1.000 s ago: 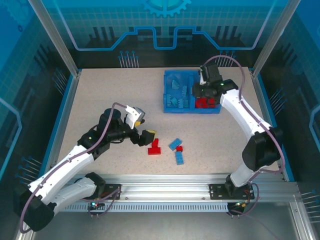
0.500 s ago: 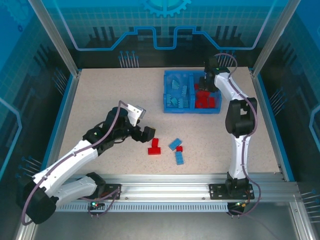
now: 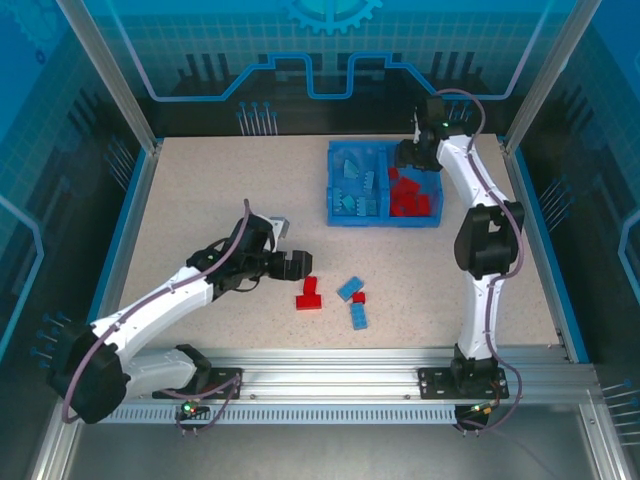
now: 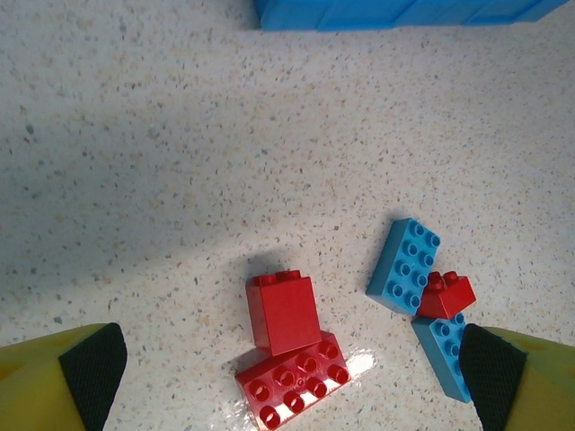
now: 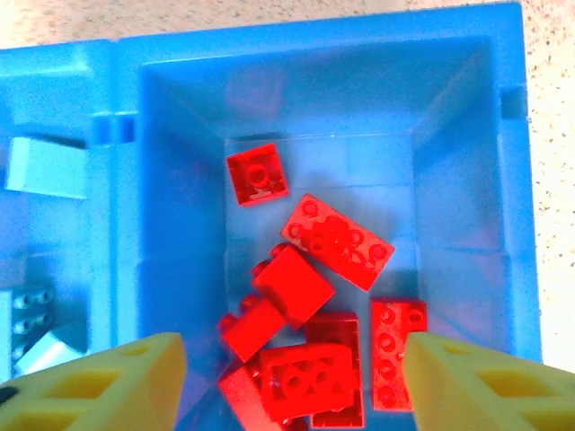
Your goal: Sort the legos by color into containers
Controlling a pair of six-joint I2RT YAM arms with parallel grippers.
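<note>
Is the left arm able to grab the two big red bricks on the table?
Probably yes: the open left gripper hangs right by the two big red bricks, with nothing between them.

Stacked red plastic bricks (image 4: 292, 346) sit between the left claw's (image 4: 292, 373) spread fingers (image 4: 90, 373), light blue bricks (image 4: 404, 265) by its right one. Ahead, bare speckled desk (image 4: 180, 135) lies free up to the blue plastic bin (image 4: 404, 11).

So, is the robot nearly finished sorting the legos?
Mostly. Red bricks lie in the right half of the bin, light blue bricks in its left. Both claws are open and empty: the right claw hangs over the red pile, the left claw over the loose bricks, three red and two blue, still to sort.
</note>
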